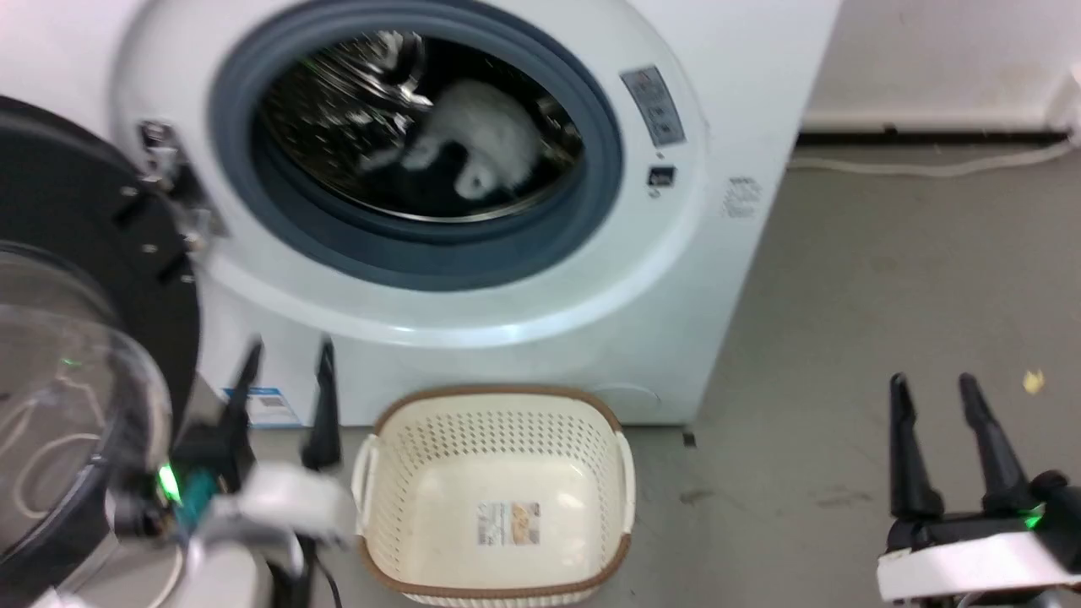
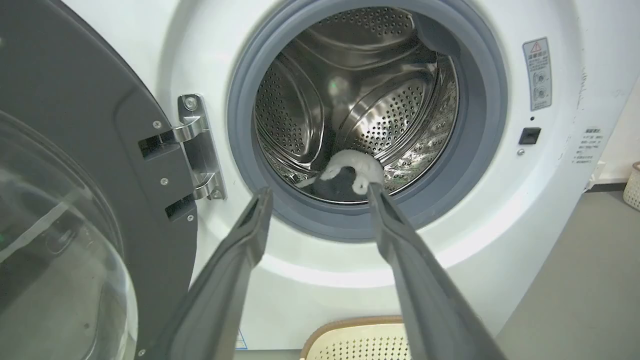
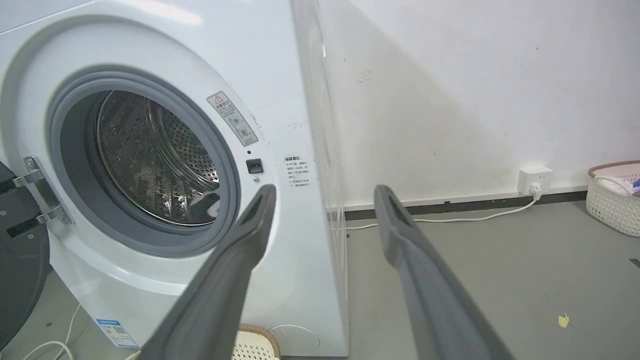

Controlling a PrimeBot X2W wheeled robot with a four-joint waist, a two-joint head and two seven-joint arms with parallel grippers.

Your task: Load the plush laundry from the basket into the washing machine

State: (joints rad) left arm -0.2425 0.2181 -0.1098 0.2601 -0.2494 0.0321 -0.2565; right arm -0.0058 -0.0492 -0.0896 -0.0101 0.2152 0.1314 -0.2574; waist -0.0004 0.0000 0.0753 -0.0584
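two claws stand with their fingers spread apart and nothing between them; the left claw [image 1: 290,346] hangs low in front of the washing machine [image 1: 760,84], just below its port and beside the open door [image 1: 84,194]; the right claw [image 1: 931,382] hangs off the machine's right side, over the grey floor [image 1: 887,279]; the plush laundry [image 1: 481,139] lies inside the washing machine, on the bottom of the steel drum [image 2: 390,115], well apart from both claws; in the left wrist view it shows past the fingertips, behind the grey rubber ring [image 2: 240,150]; the basket [image 1: 498,431] sits on the floor at the foot of the washing machine, below the port, a label sticker [image 1: 507,523] on its inner bottom; the floor runs right of the machine to a white wall [image 3: 450,90] with a socket [image 3: 535,177] and a white cable [image 3: 465,218]; a second basket [image 3: 612,200] stands far right of the machine; the plush is fluffy white with dark patches, blurred, in a rounded heap
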